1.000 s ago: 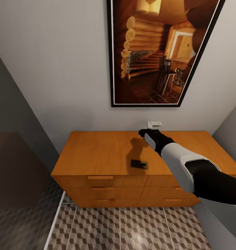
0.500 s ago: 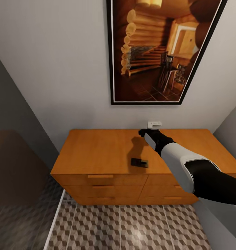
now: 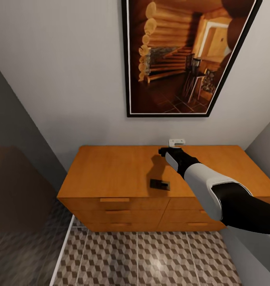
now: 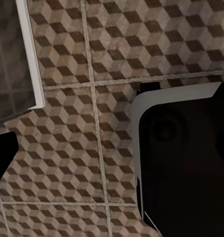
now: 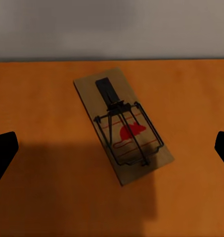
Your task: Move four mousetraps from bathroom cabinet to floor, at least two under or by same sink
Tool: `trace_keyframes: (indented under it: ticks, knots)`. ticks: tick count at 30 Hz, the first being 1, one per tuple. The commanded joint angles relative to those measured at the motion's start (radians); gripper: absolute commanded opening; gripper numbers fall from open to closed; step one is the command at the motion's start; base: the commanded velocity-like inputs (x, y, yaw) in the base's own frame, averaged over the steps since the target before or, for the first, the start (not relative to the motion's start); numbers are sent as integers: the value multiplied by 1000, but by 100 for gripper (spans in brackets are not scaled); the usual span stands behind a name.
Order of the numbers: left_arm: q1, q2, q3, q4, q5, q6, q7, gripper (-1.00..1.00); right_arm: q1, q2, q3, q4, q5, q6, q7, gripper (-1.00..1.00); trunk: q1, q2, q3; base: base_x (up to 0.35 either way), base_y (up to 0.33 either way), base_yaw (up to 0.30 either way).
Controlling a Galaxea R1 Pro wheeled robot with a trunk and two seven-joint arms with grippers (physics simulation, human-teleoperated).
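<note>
The orange-brown cabinet (image 3: 111, 171) stands against the wall. One small dark mousetrap (image 3: 160, 184) lies on its top near the front edge. My right gripper (image 3: 166, 151) hovers over the back of the top, near the wall. In the right wrist view a wooden mousetrap (image 5: 122, 126) with a red mark lies flat on the cabinet top (image 5: 191, 89). It sits between the widely spread fingertips (image 5: 3, 153) of my open right gripper (image 5: 112, 150), untouched. My left gripper (image 4: 112, 153) hangs over the cube-patterned bathroom floor (image 4: 67, 163), with one fingertip (image 4: 3, 155) at the picture's edge.
A large framed painting (image 3: 186, 55) hangs above the cabinet, with a small white part of my right gripper showing below it. The dark glass shower enclosure (image 3: 16, 198) stands at the left. Patterned floor (image 3: 151, 258) runs in front of the drawers. My dark base (image 4: 186, 163) fills much of the left wrist view.
The head camera has shifted a little, so the cabinet and painting sit slightly higher in the view. The right arm has moved with the camera, and the mousetrap has not moved.
</note>
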Motion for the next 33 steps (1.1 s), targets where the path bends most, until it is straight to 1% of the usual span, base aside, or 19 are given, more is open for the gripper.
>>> trace_keyframes:
  ticks: [1,7,14,33]
  knots:
    - [-1,-1,-9,3,7,-6,1,100,-1,0,9,-2,-10,6,-5,100,0,-2,-3,0,0,0]
    - [-1,-1,-9,4,7,-5,1,100,-1,0,9,-2,-10,6,-5,100,0,-2,-11,0,-72,0]
    - [-1,-1,-9,4,7,-5,1,100,-1,0,9,-1,-10,6,-5,100,0,-2,-13,0,-101,0]
    - [-1,0,-8,4,7,-5,1,100,-1,0,9,-1,-9,6,-5,100,0,-2,-13,0,-7,0]
